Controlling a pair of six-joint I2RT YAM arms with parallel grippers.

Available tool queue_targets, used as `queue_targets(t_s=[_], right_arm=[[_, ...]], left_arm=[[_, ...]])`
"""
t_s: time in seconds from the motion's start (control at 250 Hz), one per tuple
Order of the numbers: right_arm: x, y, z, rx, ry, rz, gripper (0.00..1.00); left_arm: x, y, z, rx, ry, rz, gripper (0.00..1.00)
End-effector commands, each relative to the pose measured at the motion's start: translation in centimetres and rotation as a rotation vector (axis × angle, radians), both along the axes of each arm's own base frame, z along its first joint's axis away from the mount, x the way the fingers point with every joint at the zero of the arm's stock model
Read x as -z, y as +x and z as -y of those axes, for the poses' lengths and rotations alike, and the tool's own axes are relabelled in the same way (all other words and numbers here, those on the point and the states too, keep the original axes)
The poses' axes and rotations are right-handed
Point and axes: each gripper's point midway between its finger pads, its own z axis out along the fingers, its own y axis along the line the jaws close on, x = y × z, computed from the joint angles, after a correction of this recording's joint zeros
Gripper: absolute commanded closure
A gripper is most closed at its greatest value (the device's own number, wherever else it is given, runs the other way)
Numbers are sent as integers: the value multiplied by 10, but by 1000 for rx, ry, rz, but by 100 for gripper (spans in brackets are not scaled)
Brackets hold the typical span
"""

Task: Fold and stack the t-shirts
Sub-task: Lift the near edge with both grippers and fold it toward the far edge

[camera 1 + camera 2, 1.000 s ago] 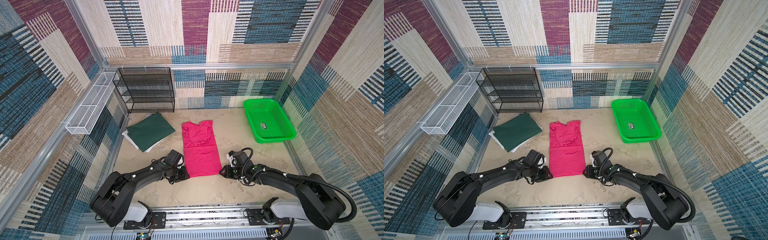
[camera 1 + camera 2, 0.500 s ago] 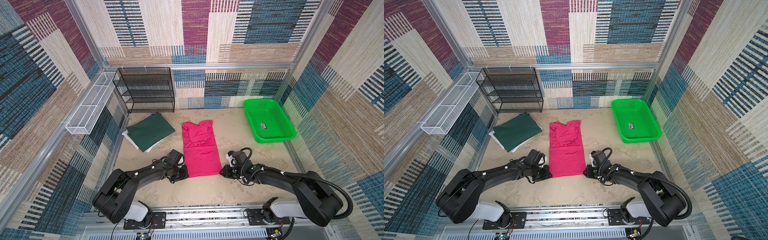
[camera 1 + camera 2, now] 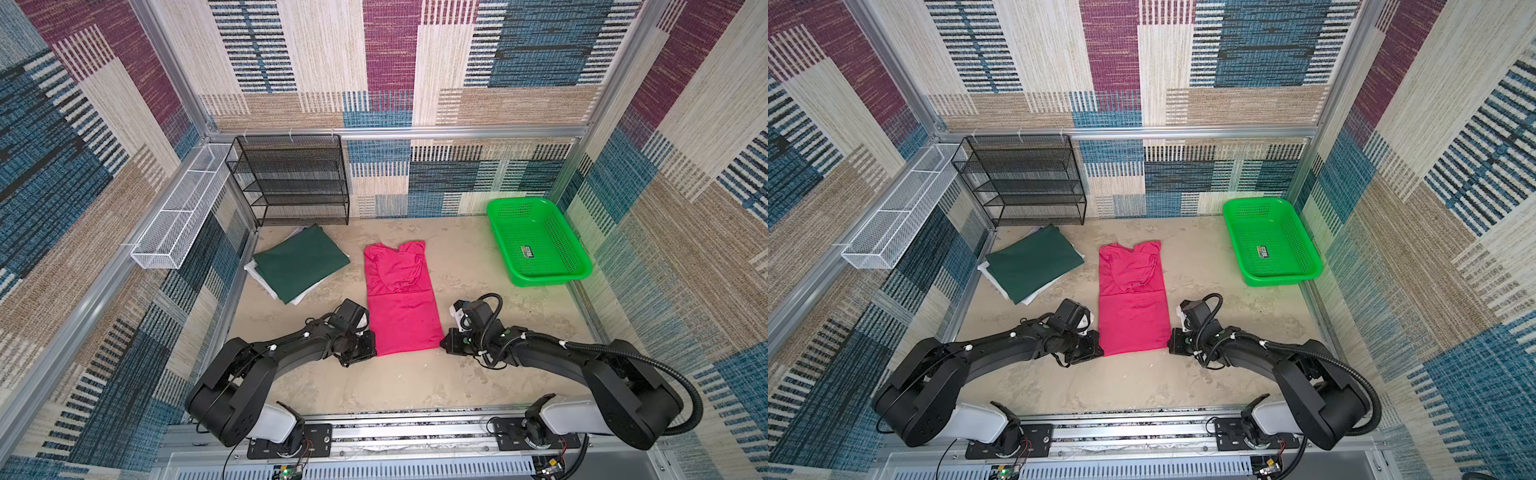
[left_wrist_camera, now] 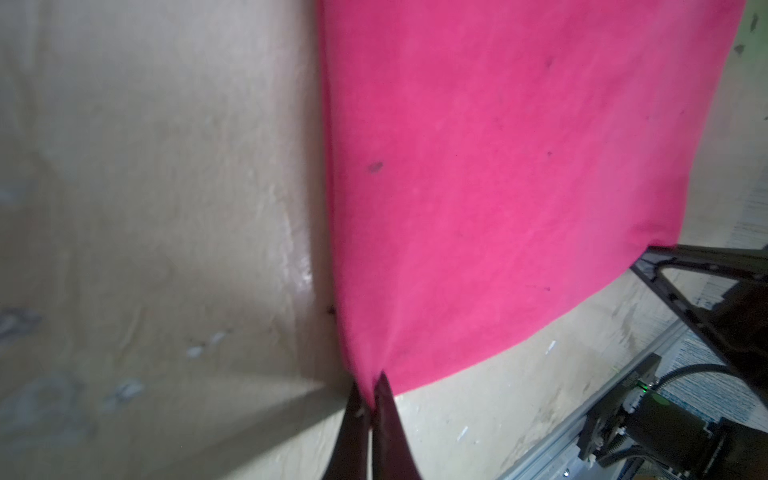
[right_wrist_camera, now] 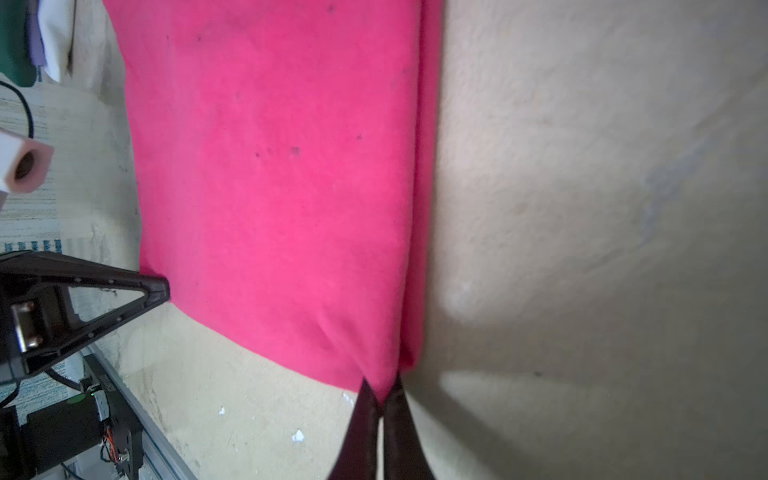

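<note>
pink shirt (image 3: 401,307) pinched at its 2 near corners

on the sandy table (image 3: 395,386), midway across: folded into a long strip, collar end toward the back wall, hem end toward the arms. at the back right, a green basket (image 3: 544,280). at the left, near the wall, the dark green shirt (image 3: 301,268) folded on top of white shirts (image 3: 254,272). left gripper (image 4: 371,384) clamped tight on the near left hem corner; right gripper (image 5: 380,388) clamped on the near right one, cloth puckered at both tips.
</note>
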Motion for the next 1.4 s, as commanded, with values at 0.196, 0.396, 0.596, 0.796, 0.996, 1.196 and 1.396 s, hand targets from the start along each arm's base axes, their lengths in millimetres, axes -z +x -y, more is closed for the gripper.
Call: queue_targets(t_s=[0.196, 0.396, 0.596, 0.796, 0.996, 1.196, 1.396], right_arm=[[-34, -16, -1, -39, 73, 41, 100], [-57, -31, -4, -68, 134, 37, 100], [-79, -39, -4, -74, 154, 44, 100], [-118, -42, -9, -87, 200, 96, 100], [-142, -39, -12, -89, 224, 123, 99], [-153, -13, -6, 1, 151, 157, 98], [-166, 17, -14, 28, 131, 230, 97]], left_arm=[[-17, -17, -16, 30, 59, 2, 100], [-46, -26, -17, 76, 51, 36, 100], [-79, -38, -21, 101, 37, 68, 100], [-106, -49, -26, 133, 31, 92, 100], [-141, -44, -20, 139, -12, 158, 100], [-160, -9, -17, 128, 46, 250, 100], [-169, 37, 0, 90, 24, 302, 100]])
